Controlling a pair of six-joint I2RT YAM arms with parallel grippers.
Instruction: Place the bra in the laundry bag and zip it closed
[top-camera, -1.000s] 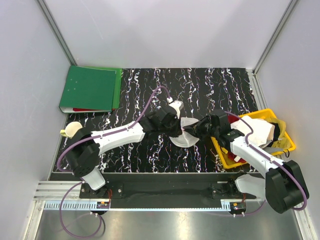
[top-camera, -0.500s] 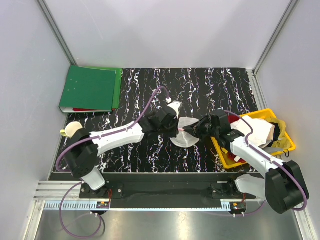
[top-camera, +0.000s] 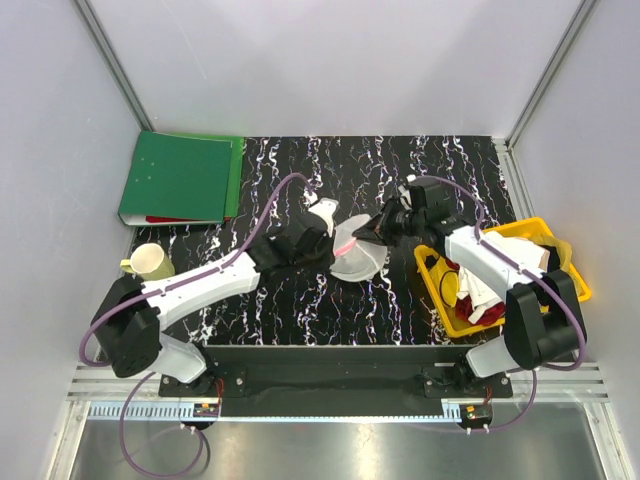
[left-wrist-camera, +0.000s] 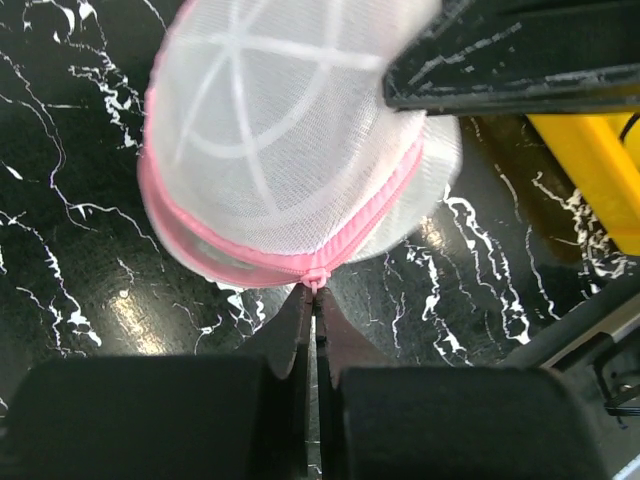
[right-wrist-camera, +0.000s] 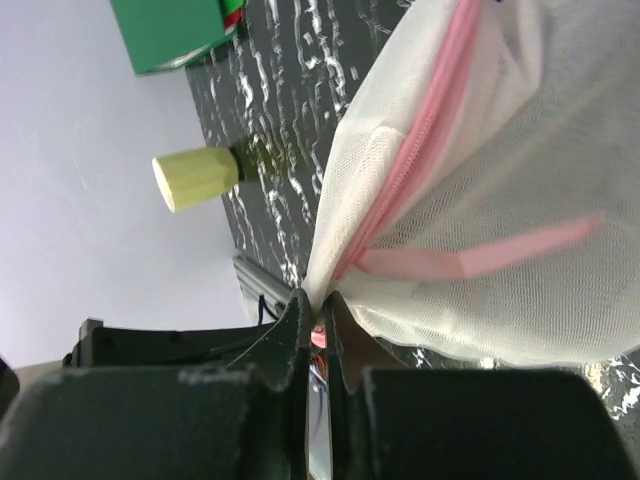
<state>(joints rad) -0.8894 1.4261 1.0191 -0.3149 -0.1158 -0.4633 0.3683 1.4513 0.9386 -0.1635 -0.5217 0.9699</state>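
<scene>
The laundry bag (top-camera: 358, 260), a white mesh drum with pink rims, hangs between my two grippers above the dark marbled table. In the left wrist view the bag (left-wrist-camera: 290, 140) shows its spoked round end. My left gripper (left-wrist-camera: 316, 292) is shut on the pink zipper pull (left-wrist-camera: 318, 276) at the rim. In the right wrist view my right gripper (right-wrist-camera: 320, 305) is shut on a fold of the bag's mesh (right-wrist-camera: 480, 180) beside the pink zipper tape (right-wrist-camera: 420, 150). In the top view the left gripper (top-camera: 335, 240) is at the bag's left, the right gripper (top-camera: 372, 228) at its upper right. The bra is hidden.
A yellow basket (top-camera: 445, 300) with white and red clothes stands at the right, under my right arm. A green binder (top-camera: 180, 178) lies at the back left. A pale yellow cup (top-camera: 150, 262) lies at the left edge, also seen in the right wrist view (right-wrist-camera: 195, 178).
The right gripper and the bag have moved toward the back of the table, the left gripper to the left. The right arm swung up and left, still over the basket; the bag now hangs tilted between them.
</scene>
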